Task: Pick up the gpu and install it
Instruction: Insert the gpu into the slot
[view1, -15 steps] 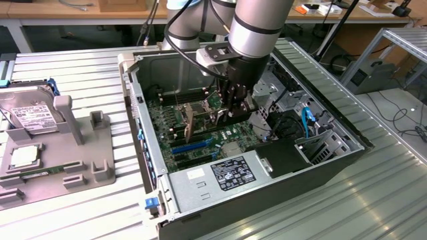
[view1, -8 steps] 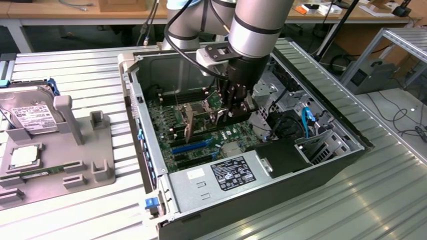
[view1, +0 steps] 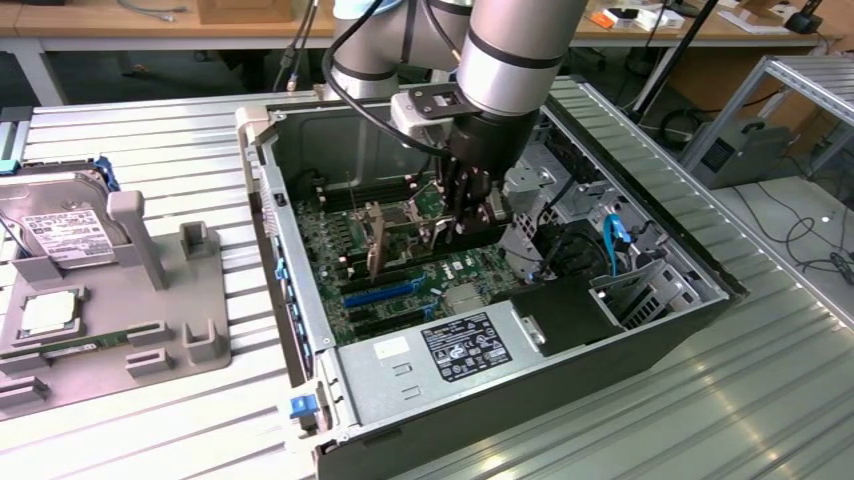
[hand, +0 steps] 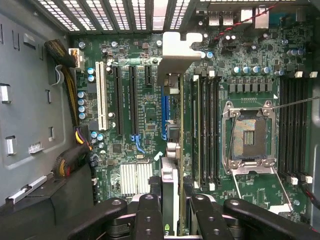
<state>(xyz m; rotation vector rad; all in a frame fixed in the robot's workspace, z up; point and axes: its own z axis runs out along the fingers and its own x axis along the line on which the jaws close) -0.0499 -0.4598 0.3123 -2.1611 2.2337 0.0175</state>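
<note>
While my gripper (hand: 170, 210) is clamping its half-closed fingers (hand: 150, 215) on the top edge of the gpu (hand: 171, 125), I am holding the card upright inside the open computer case (view1: 400, 370). Its pale bracket (hand: 174, 47) is still short of the rear slot openings, and the card is standing over the motherboard (view1: 400, 270) between the expansion slots and the memory sticks (hand: 205, 130). Pickup is done; I am judging the seating unfinished.
</note>
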